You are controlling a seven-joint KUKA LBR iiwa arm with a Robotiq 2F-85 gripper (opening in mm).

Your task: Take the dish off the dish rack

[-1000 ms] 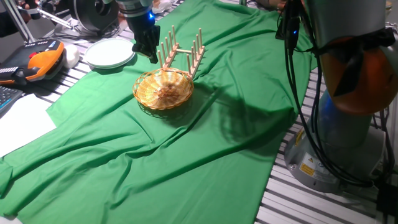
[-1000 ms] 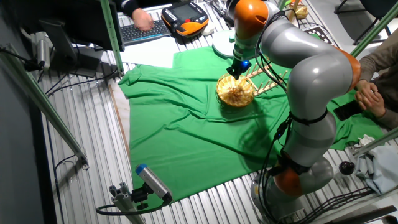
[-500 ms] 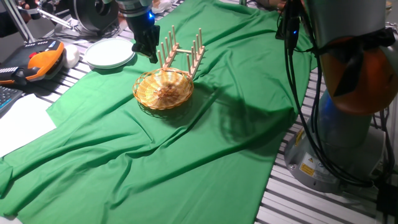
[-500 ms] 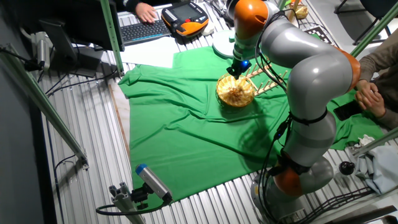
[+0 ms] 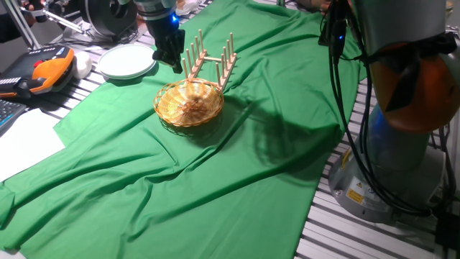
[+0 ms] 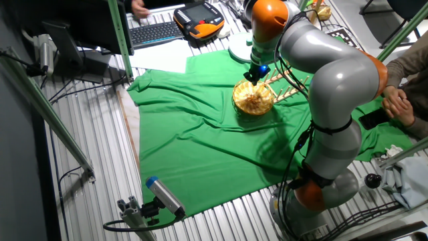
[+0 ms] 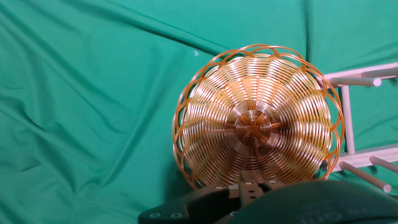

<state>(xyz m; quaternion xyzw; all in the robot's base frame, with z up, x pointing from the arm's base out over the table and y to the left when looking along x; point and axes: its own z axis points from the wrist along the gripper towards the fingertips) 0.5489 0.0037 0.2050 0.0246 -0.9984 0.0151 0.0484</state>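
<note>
The dish (image 5: 190,103) lies flat on the green cloth (image 5: 215,165) at frame centre-left, just touching the dish rack (image 5: 210,61) above it — apparently already off the pegs. The gripper (image 5: 170,57) hangs over its upper rim; the fingers are shut. White plates (image 5: 126,62) sit upper left, well clear.

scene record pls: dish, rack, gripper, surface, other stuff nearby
dish: woven wicker bowl, open side up on the cloth, against the rack's near end
rack: wooden dish rack with upright pegs, nothing in it
gripper: gripper above the bowl's far rim, beside the rack; jaws shut
surface: green cloth, wrinkled
nearby: white plates stacked at the cloth's edge
</note>
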